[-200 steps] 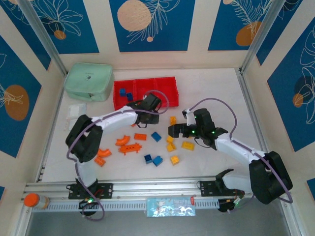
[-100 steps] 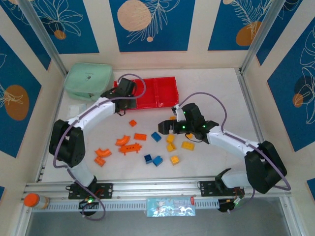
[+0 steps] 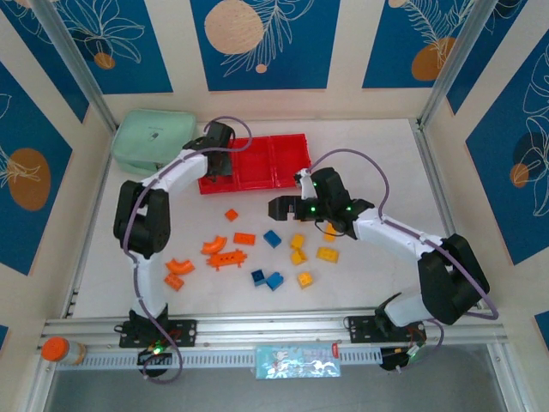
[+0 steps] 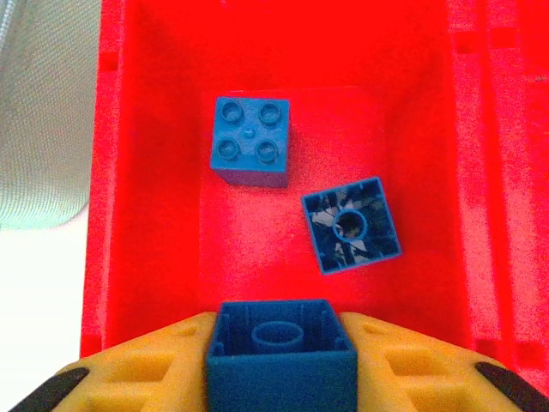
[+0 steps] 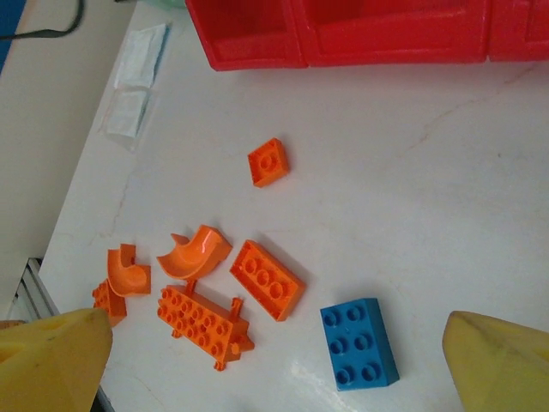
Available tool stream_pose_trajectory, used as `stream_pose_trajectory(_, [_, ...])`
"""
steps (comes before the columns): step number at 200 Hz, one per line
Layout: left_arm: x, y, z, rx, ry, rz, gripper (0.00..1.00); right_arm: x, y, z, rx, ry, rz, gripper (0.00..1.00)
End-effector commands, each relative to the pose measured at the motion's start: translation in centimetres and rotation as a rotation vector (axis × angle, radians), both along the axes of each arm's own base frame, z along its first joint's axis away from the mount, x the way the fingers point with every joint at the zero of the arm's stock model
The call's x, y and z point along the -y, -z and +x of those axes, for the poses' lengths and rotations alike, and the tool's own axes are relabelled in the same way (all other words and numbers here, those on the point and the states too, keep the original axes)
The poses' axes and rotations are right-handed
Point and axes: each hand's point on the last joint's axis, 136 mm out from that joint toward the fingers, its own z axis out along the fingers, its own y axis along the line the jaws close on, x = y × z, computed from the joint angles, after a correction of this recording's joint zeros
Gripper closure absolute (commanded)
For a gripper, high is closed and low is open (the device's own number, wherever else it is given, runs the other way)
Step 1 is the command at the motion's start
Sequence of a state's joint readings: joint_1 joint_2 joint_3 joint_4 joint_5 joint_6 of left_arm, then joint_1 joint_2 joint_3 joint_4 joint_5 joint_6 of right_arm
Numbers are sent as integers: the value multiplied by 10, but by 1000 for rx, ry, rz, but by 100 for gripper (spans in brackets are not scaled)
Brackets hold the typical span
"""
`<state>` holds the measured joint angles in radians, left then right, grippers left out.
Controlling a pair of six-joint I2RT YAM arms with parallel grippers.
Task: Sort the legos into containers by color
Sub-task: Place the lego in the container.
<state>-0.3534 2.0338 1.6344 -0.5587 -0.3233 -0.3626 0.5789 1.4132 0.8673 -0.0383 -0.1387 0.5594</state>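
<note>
Three red containers [image 3: 257, 163] stand joined in a row at the back of the table. My left gripper [image 3: 216, 159] hangs over the leftmost container [image 4: 154, 172], opening around a blue lego [image 4: 281, 360] that sits upside down between its yellow fingers. Two more blue legos [image 4: 250, 142] [image 4: 351, 225] lie on that bin's floor. My right gripper [image 3: 287, 209] hovers open over the table, above a blue six-stud lego [image 5: 358, 343]. Orange legos [image 5: 267, 279] [image 5: 204, 324] [image 5: 194, 251] lie to its left. Yellow legos [image 3: 298, 249] [image 3: 327, 254] and blue ones [image 3: 274, 281] lie near the table's middle.
A mint green pouch [image 3: 154, 142] sits left of the containers. Clear packets [image 5: 137, 86] lie near the table's left edge. A small orange square lego [image 5: 268, 161] lies apart, close to the bins. An orange-capped object [image 3: 56, 349] rests at the front left rail.
My left arm has swung from the table's middle back to the leftmost container, carrying the blue lego. My right gripper has moved left and farther out, still open.
</note>
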Motion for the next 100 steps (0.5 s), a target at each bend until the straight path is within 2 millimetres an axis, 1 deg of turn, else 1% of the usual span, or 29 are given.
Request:
stream_pose_trajectory(1, [-10,-6,4,-11,-4,33,52,-7,-9,1,-5,-14,21,1])
stream_pose_trajectory(13, [-8,-8,3,-5,3,26,48,-7,-12,2,-2,-14,22,1])
stream_pose_trajectory(29, [-6,-17,3,10,15,14,46,-7,-17,2,1,-16,29,1])
stream_pose_trajectory(45, [-6,-27,-1,10,20,9,45,-7,-24,2,4,-26,36,1])
stream_pose_trajectory(63, [-2,-37,-11,15,28,-40,45,-3,-31,0,18,-28,19,1])
stream_pose_trajectory(75, [7,-46,-18,32,51,-111,45,2,-32,-1,24,-21,6,1])
stream_pose_trajectory(100, [24,-56,-40,26,86,-229,45,15,-31,-7,9,-4,-9,1])
